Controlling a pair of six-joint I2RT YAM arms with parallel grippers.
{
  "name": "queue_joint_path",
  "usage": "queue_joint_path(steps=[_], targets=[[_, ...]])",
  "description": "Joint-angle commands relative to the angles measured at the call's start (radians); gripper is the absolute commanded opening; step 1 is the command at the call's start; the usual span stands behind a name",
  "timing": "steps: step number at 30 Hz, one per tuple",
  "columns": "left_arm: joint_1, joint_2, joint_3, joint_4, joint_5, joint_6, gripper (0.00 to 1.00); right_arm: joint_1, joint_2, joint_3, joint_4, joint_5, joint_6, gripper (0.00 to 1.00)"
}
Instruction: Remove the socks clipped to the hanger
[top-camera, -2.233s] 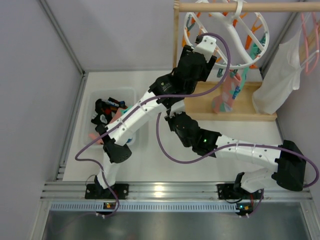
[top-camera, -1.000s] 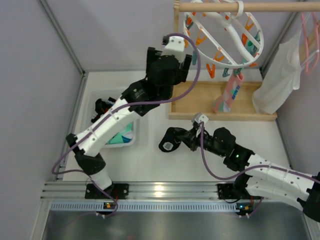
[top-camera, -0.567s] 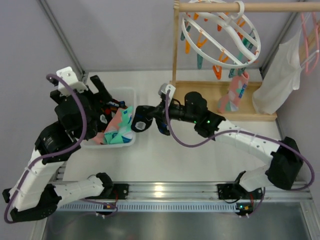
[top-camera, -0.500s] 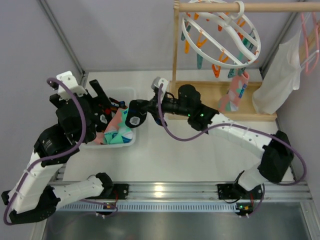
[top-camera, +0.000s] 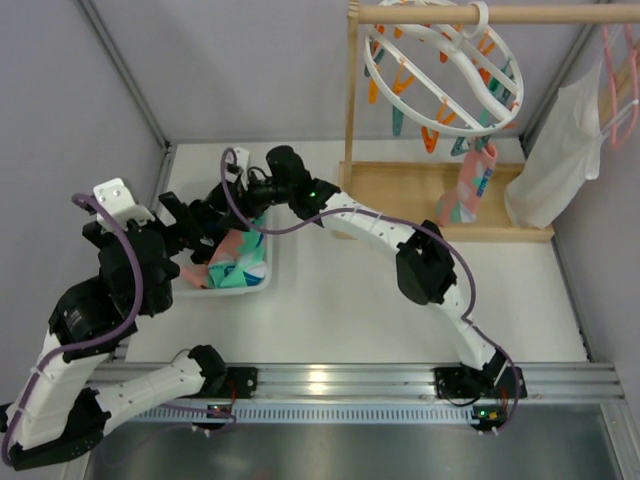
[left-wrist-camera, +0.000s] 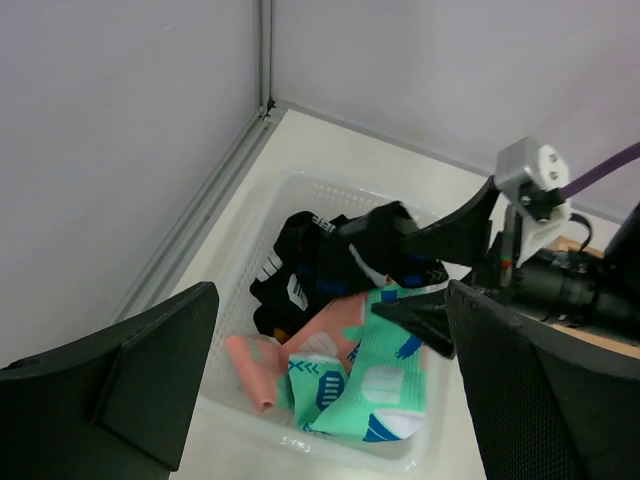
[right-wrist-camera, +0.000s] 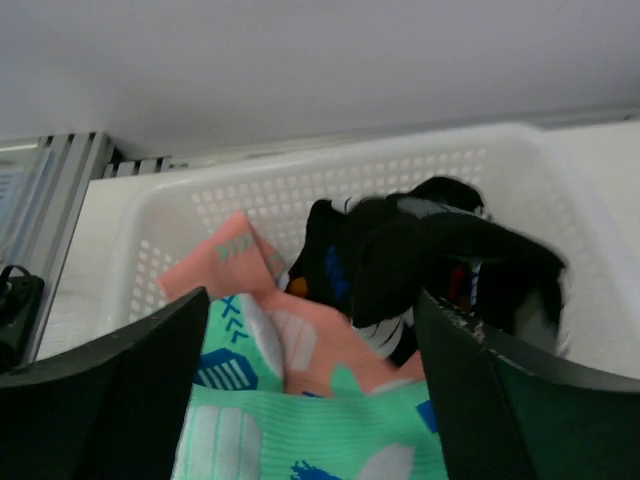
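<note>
While both tools hover at the basket (top-camera: 240, 290) on the left of the bench (top-camera: 340, 320), the right tool (top-camera: 205, 215) gapes wide, a black sock (right-wrist-camera: 420, 250) blurred and loose beneath it. The left tool (left-wrist-camera: 330, 300) is just as spread and holds nothing. One pink-and-teal sock (top-camera: 468, 190) hangs straight down from the hanger (top-camera: 370, 62), well apart to the right. I'd judge the right arm is better placed to fetch it.

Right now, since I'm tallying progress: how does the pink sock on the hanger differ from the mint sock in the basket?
The pink sock is salmon with teal patches; the mint sock is green with white and blue marks. The pink sock dangles from the hanger; the mint sock lies in the basket among others. Both are patterned.
</note>
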Motion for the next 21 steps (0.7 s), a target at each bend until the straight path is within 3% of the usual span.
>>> queue_joint_path(steps=[1,6,12,18,21], targets=[[0.007,-0.003,-0.032,-0.031,-0.011,-0.025,0.98,0.030,-0.008,0.005,0.006,-0.063,0.054,0.81],[0.007,-0.025,-0.091,-0.029,0.000,-0.042,0.99,-0.025,-0.196,-0.205,0.141,-0.010,0.169,0.99],[0.007,-0.053,-0.183,-0.026,0.040,-0.092,0.99,-0.082,-0.444,-0.363,-0.007,0.111,0.184,0.99],[0.005,-0.034,-0.234,-0.014,0.129,-0.120,0.98,-0.096,-0.895,-0.904,0.158,0.441,0.263,1.00],[0.005,-0.007,-0.268,-0.009,0.167,-0.123,0.98,-0.134,-1.119,-1.139,0.235,0.353,0.283,1.00]])
